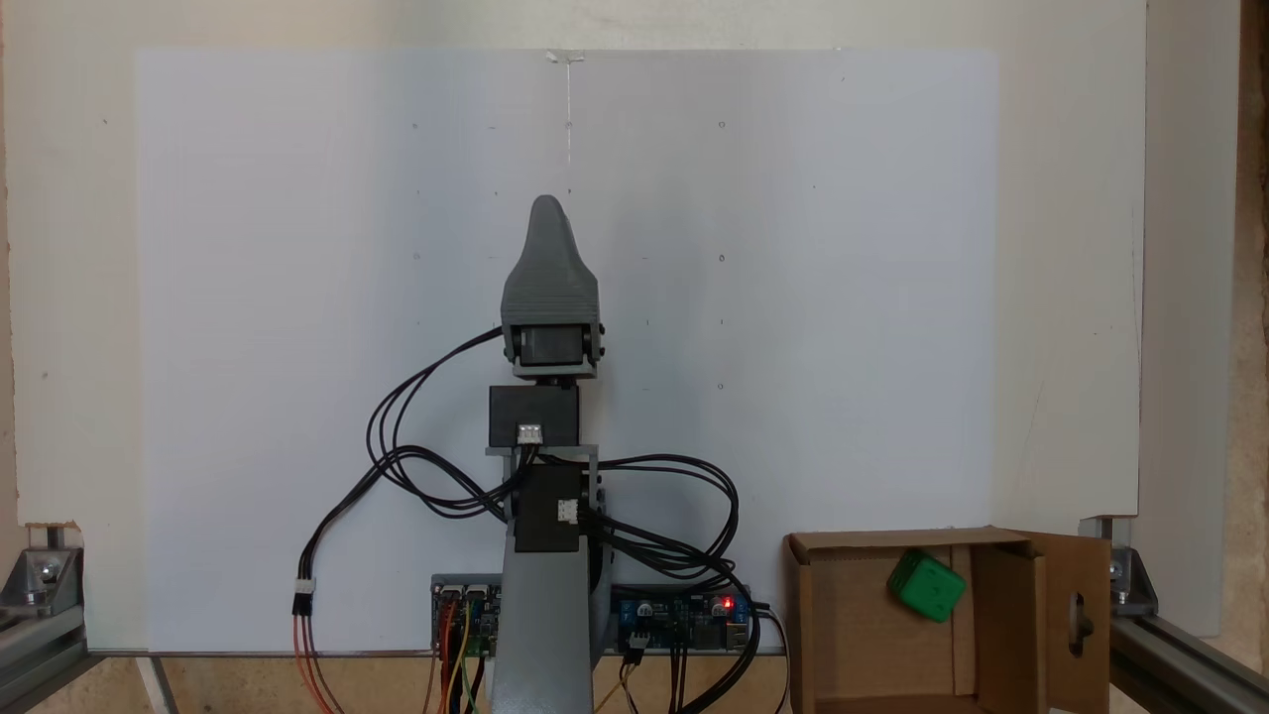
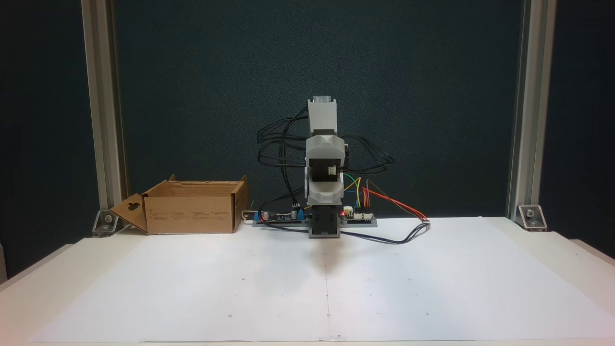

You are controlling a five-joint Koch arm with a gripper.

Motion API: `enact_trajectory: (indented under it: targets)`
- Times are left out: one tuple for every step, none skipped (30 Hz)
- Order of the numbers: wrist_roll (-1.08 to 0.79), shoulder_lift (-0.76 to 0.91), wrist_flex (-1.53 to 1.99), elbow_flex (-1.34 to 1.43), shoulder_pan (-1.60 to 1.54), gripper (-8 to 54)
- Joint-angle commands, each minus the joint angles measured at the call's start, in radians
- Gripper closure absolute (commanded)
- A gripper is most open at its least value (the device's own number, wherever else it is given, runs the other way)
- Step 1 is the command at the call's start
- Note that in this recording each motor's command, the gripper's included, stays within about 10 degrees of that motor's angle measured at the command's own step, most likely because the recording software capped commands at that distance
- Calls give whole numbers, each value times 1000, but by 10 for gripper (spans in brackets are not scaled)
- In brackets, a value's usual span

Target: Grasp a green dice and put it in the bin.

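The green dice (image 1: 926,585) lies tilted inside the bin (image 1: 828,620), a brown cardboard box with open flaps at the lower right of a fixed view. In the other fixed view the bin (image 2: 192,211) stands at the back left, its keyhole flap folded out, and its walls hide the dice. The arm is folded over its base in the middle. The gripper (image 1: 548,213) points away from the base over the white sheet, far from the bin, with nothing seen in it. One grey jaw covers the other, but head-on the gripper (image 2: 325,194) shows a clear gap.
Controller boards (image 1: 694,615) and looping black cables (image 1: 416,466) sit around the arm's base. Coloured wires (image 2: 394,204) trail beside the base. Aluminium frame posts (image 2: 103,110) stand at the table's rear corners. A large white paper sheet (image 2: 307,283) covers the table.
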Motion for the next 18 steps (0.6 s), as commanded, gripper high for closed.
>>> enact_trajectory:
  targets:
    - [34, 112, -165, -9, 31, 14]
    - [34, 112, -204, 5, 40, 14]
    - [34, 112, -244, 20, 44, 15]
    - [32, 112, -282, 35, 44, 16]
    - [32, 112, -325, 49, 44, 16]
    - [32, 112, -363, 63, 44, 16]
    - [32, 112, -397, 80, 44, 17]
    - [32, 112, -414, 97, 44, 17]
    - [32, 112, -430, 112, 44, 18]
    - [34, 112, -443, 130, 44, 18]
    - [34, 112, -459, 149, 43, 19]
    - [34, 112, -468, 166, 43, 20]
    - [35, 112, -479, 187, 41, 20]
    - [35, 112, -492, 210, 41, 20]
    - [35, 110, -502, 230, 41, 20]
    - [35, 110, -514, 255, 41, 20]
    - [35, 110, -525, 275, 40, 20]
    - [35, 110, -540, 293, 40, 20]
